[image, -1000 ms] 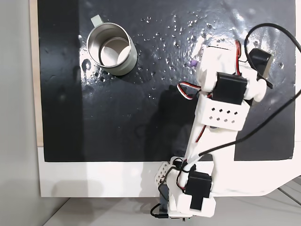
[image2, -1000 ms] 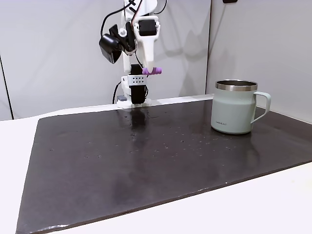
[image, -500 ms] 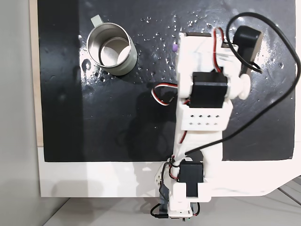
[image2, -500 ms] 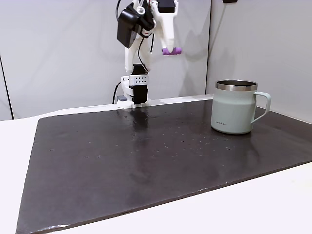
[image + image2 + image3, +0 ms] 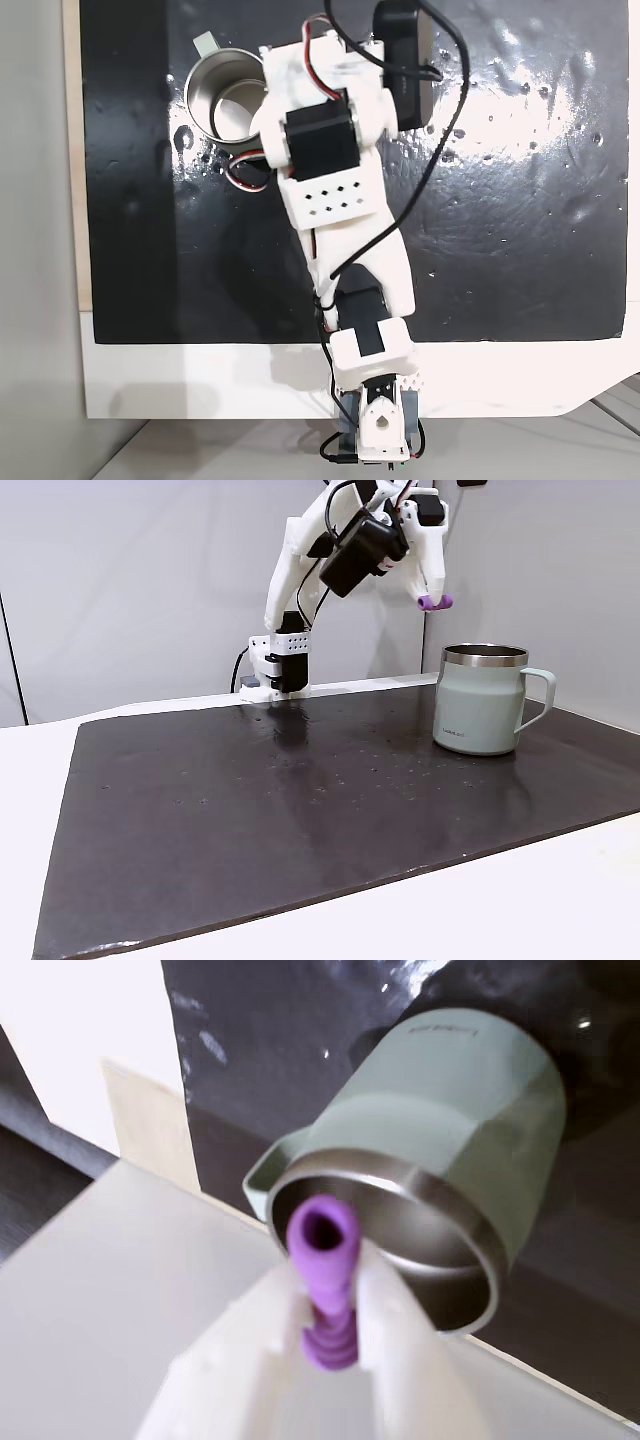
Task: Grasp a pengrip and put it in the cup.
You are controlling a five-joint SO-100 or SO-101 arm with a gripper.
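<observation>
The arm has swung across the black mat point(image 5: 300, 810) toward the cup point(image 5: 480, 710), which stands on the right side of the desk in a fixed view. The gripper point(image 5: 325, 1290) is clamped on the pengrip point(image 5: 322, 1260); in the wrist view the purple tube projects from between the fingers, its open end lined up with the cup's steel rim. In a fixed view the pengrip point(image 5: 435, 602) now hangs above and just left of the cup mouth. Judgement: transport is nearly complete; a small further shift rightward, then release, should drop it inside.
</observation>
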